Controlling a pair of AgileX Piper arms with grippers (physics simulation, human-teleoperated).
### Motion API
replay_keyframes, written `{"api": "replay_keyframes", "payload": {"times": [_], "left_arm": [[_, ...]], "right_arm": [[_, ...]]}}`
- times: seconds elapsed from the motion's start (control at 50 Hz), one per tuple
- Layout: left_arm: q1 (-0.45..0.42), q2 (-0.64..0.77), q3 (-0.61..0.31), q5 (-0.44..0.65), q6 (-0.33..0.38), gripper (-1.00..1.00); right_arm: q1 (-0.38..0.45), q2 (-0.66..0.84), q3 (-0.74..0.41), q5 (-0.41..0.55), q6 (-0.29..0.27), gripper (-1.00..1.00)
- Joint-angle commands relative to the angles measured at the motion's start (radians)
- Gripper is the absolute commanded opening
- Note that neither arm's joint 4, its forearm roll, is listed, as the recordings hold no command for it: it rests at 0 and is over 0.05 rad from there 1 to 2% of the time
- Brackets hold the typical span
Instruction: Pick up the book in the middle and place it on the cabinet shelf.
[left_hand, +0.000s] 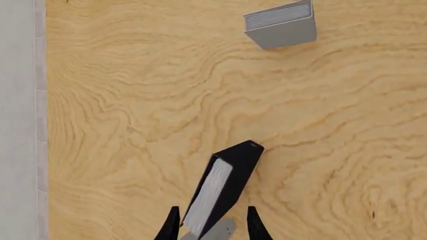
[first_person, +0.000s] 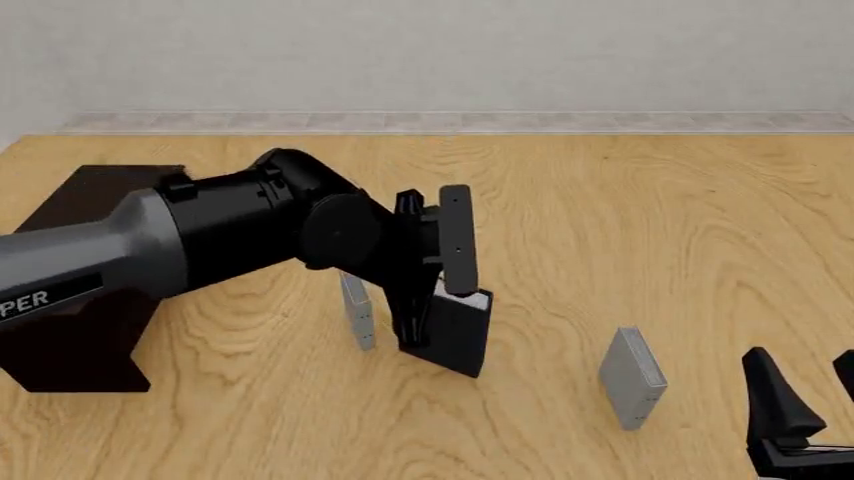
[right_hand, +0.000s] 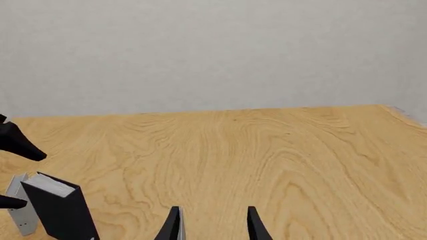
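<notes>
A thick black book (first_person: 454, 335) with white page edges stands upright on the wooden table (first_person: 641, 230), a little left of centre in the front view; the left gripper (first_person: 441, 262) comes down over its top, one finger on each side of it, the jaws parted about as wide as the book is thick; whether the fingers actually press on the covers cannot be told. In the left wrist view the book (left_hand: 220, 187) sits between the two dark fingertips (left_hand: 170, 227). A thin grey book (first_person: 356, 310) stands just beside the black one on its left, partly hidden by the arm; a second thin grey book (first_person: 631, 378) stands well apart in the lower right. The dark cabinet (first_person: 80, 300) lies at the left edge of the frame, partly behind the left arm. The right gripper (first_person: 807, 400) sits at the lower right corner, fingers spread and holding nothing; its own camera shows bare table between them (right_hand: 210, 225).
</notes>
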Motion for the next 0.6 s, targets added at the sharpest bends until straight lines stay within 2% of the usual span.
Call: {"api": "replay_keyframes", "payload": {"times": [0.02, 0.24, 0.36, 0.4, 0.6], "left_arm": [[-0.001, 0.017, 0.018, -0.029, -0.004, 1.0], [0.007, 0.039, 0.016, -0.032, 0.004, 1.0], [-0.003, 0.059, 0.008, -0.027, -0.015, 1.0], [0.018, 0.067, 0.014, -0.033, 0.021, 1.0], [0.04, 0.085, -0.017, -0.019, 0.028, 1.0]], "right_arm": [[0.0, 0.002, 0.0, -0.001, 0.002, 1.0], [0.0, 0.004, 0.0, -0.002, 0.002, 1.0], [0.0, 0.004, 0.0, -0.002, 0.003, 1.0], [0.0, 0.003, 0.0, -0.002, 0.004, 1.0], [0.001, 0.006, 0.0, -0.003, 0.005, 1.0]]}}
